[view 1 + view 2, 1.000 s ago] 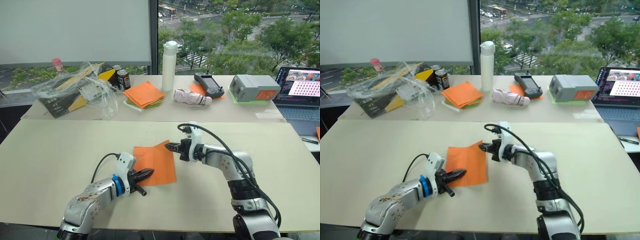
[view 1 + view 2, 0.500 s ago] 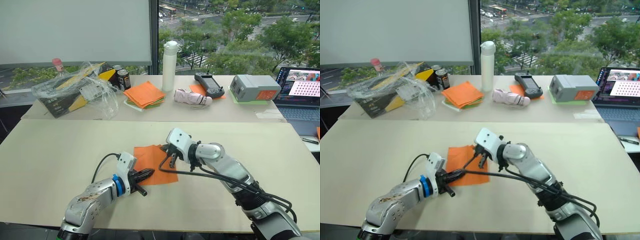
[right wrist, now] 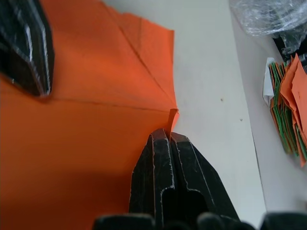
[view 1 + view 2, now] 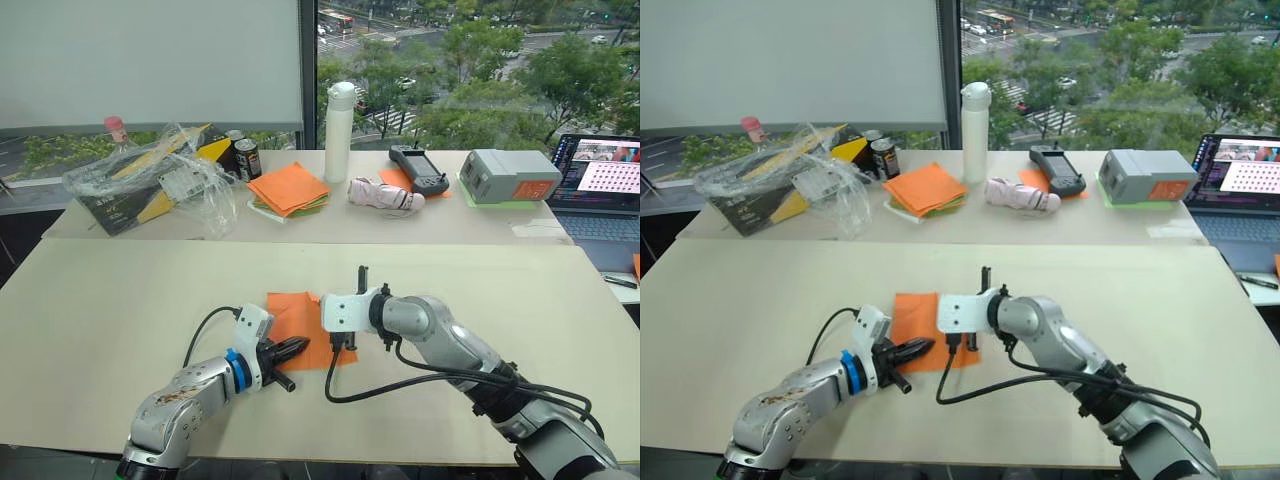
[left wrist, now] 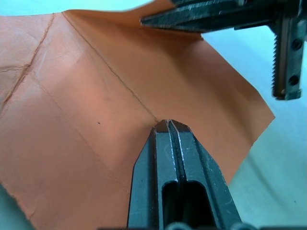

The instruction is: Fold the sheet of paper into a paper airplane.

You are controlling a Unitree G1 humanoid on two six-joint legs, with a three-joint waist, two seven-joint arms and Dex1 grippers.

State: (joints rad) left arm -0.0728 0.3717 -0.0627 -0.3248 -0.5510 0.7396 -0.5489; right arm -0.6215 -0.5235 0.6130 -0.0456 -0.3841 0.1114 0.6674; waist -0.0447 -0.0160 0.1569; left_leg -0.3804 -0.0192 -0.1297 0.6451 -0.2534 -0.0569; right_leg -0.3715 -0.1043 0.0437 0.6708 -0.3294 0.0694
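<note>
The orange sheet of paper (image 4: 293,312) lies creased on the near table, between my two arms. My left gripper (image 4: 303,346) is shut, and its tips (image 5: 168,123) press down on the sheet along a crease. The right gripper (image 4: 340,343) points down over the sheet's right part, close to the left gripper's tips. In the right wrist view its fingers are shut, with a small upturned bit of the sheet's edge (image 3: 172,115) pinched at the tips. The right part of the sheet is hidden under the right wrist.
On the far table stand a stack of orange and green sheets (image 4: 290,188), a white bottle (image 4: 339,130), a can (image 4: 247,158), a plastic-wrapped box (image 4: 150,180), a controller (image 4: 418,168), a grey box (image 4: 512,175) and a laptop (image 4: 605,180). A black cable (image 4: 400,375) loops below my right arm.
My right gripper has swung from the sheet's far right corner toward me and to the left, carrying that corner with it. The sheet still looks about as wide. The left gripper has stayed put.
</note>
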